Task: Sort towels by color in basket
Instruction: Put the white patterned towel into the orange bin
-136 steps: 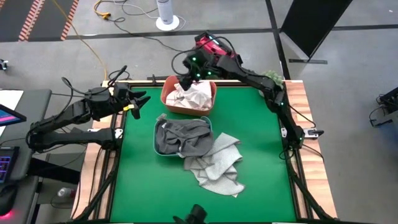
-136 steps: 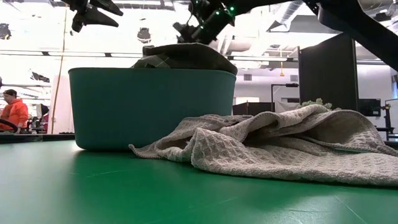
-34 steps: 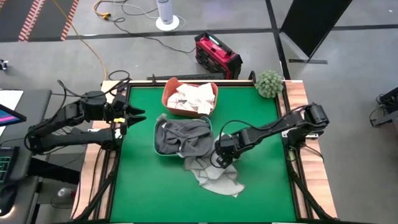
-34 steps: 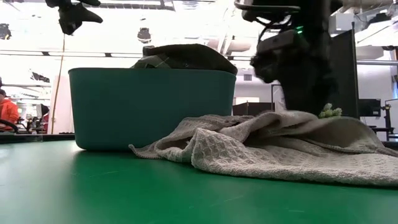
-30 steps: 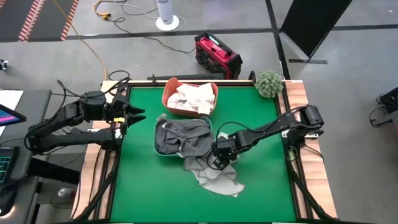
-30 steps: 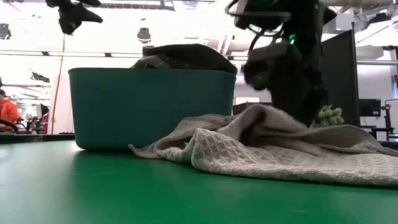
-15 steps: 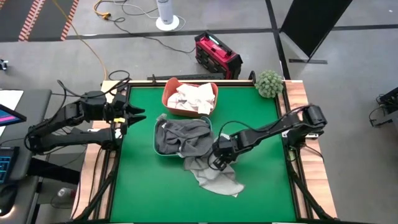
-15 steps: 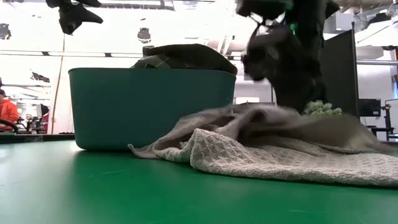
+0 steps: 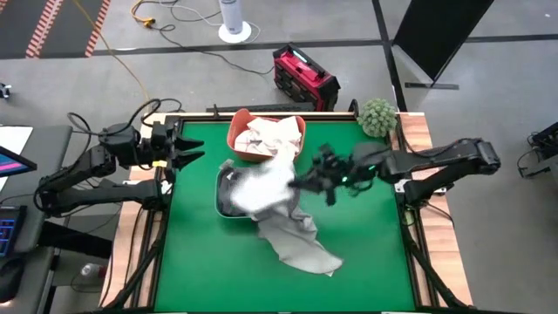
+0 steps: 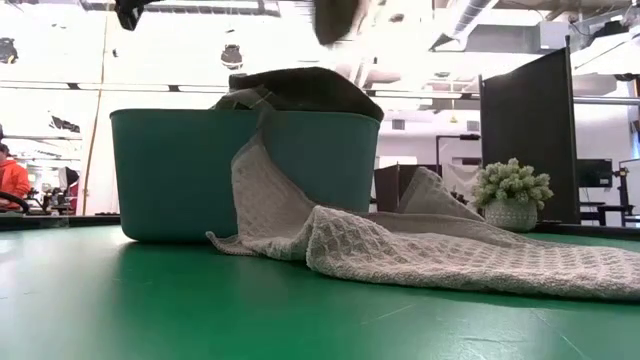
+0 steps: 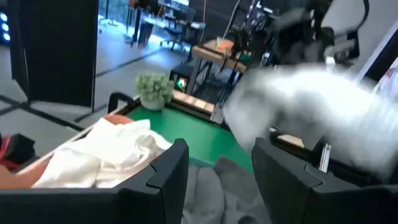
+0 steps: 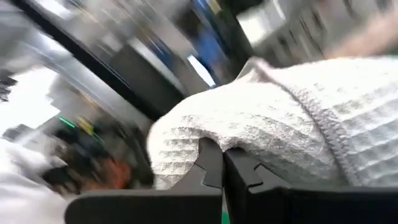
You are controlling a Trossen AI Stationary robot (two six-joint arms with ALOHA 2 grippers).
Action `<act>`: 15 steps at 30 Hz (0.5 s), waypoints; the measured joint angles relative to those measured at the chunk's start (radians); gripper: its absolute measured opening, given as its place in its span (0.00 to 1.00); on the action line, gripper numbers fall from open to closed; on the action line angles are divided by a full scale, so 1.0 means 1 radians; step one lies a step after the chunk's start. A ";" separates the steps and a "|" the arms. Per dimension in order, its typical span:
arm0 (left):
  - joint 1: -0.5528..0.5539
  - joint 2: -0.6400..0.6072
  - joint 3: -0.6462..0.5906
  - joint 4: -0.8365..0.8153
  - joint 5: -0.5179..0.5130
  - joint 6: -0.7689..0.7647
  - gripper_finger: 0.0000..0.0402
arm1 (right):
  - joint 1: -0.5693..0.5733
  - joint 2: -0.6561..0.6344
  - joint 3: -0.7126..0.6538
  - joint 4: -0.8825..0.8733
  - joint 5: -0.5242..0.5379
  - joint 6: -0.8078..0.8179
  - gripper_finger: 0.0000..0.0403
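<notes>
The right tool (image 9: 307,180), shut on a corner of the light grey towel (image 9: 292,235), hangs above the teal tub (image 10: 240,170) while the cloth trails below onto the counter (image 9: 366,253); judged risks are the thin pinch slipping or the tail snagging the tub's rim.

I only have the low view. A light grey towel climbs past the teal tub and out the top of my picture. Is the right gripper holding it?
Observer: Yes. The right wrist view shows the right gripper shut on the light grey towel.
Operator: Where over the table?
Observer: From above, it is raised by the teal tub, on the right arm's side.
Operator: And the left arm?
Observer: The left gripper is open and empty, by its own table edge.
Operator: Anything behind the tub?
Observer: An orange basket holding white towels.
</notes>
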 joint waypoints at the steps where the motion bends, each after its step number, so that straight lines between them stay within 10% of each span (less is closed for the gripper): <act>1: 0.000 0.000 0.000 0.009 -0.002 0.000 0.42 | -0.012 -0.010 0.000 0.079 0.000 -0.040 0.05; 6: 0.000 0.000 0.000 0.040 -0.029 -0.002 0.42 | -0.089 -0.022 0.002 0.357 0.005 -0.219 0.05; 15: 0.000 0.000 0.000 0.042 -0.185 -0.003 0.42 | -0.318 0.085 0.002 0.263 0.077 -0.168 0.05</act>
